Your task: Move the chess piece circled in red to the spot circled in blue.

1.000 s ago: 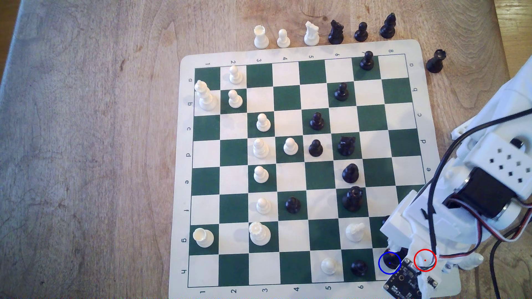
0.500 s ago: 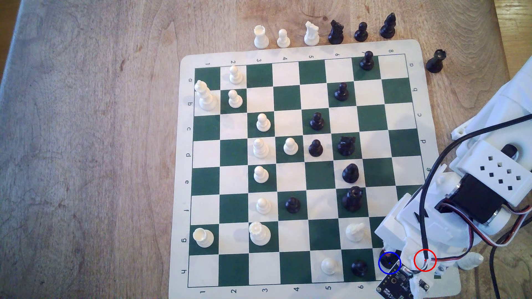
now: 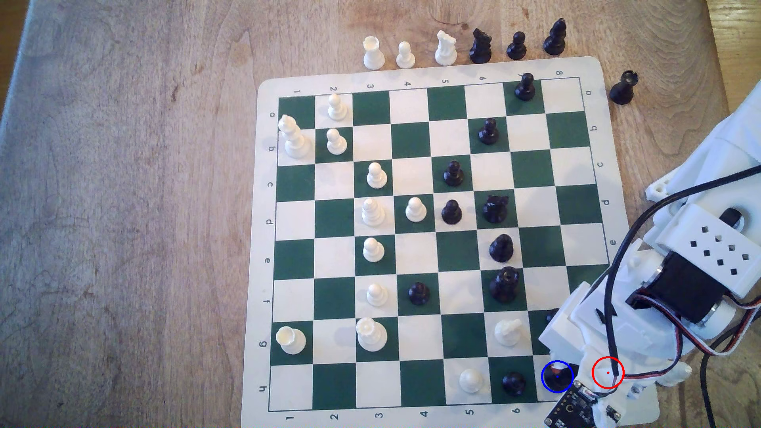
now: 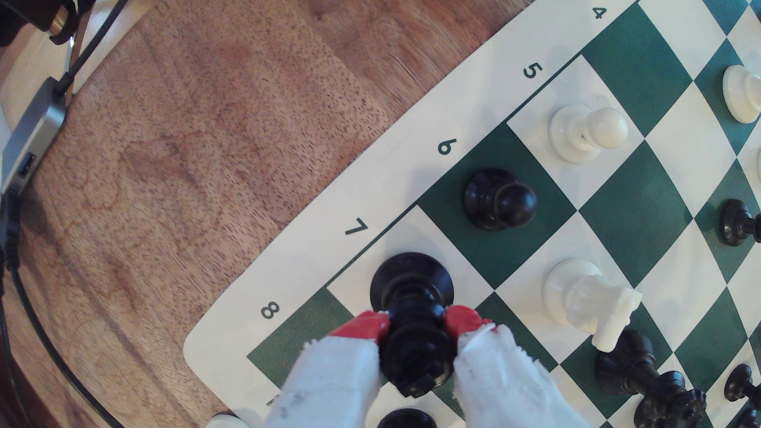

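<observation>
The black king (image 4: 412,284) stands upright with its wide base on the cream corner-row square by the printed 7. My gripper (image 4: 416,323) is shut on its upper body, one red-tipped white-wrapped finger (image 4: 362,325) on each side. In the exterior view the king (image 3: 557,377) shows as a dark shape inside the blue ring, with my gripper (image 3: 561,369) right over it. The red ring (image 3: 608,372) lies over my wrist and cables, which hide the square under it. In the wrist view the green square (image 4: 304,333) by the 8 is bare.
A black pawn (image 4: 498,201) stands on the green square next to the king, a white knight (image 4: 589,300) diagonally beyond, a white pawn (image 4: 584,131) further along the row. A tall black piece (image 4: 642,374) is close by the finger. A grey USB hub (image 4: 33,136) and cables lie off the board.
My wrist and its camera board shifted slightly toward the exterior view's left, then back a little. The king has stayed inside the blue ring, and the other pieces have not moved.
</observation>
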Robot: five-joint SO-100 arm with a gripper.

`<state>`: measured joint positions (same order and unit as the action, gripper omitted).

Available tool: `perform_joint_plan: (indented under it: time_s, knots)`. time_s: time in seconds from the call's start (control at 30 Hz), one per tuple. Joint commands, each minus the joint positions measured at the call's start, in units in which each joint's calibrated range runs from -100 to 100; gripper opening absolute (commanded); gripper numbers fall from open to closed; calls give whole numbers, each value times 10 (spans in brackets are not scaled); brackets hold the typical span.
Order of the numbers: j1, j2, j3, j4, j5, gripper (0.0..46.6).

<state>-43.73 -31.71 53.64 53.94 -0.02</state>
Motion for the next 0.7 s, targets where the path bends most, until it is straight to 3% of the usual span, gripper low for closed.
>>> perform_joint_plan:
  time_s: [0.0, 0.2, 0.4, 0.67]
  knots:
    - [-1, 4, -68, -10, 0, 7]
    - [0, 13, -68, -11, 0, 17]
    - [3, 12, -68, -11, 1, 149]
    - [4, -3, -50, -10, -1, 191]
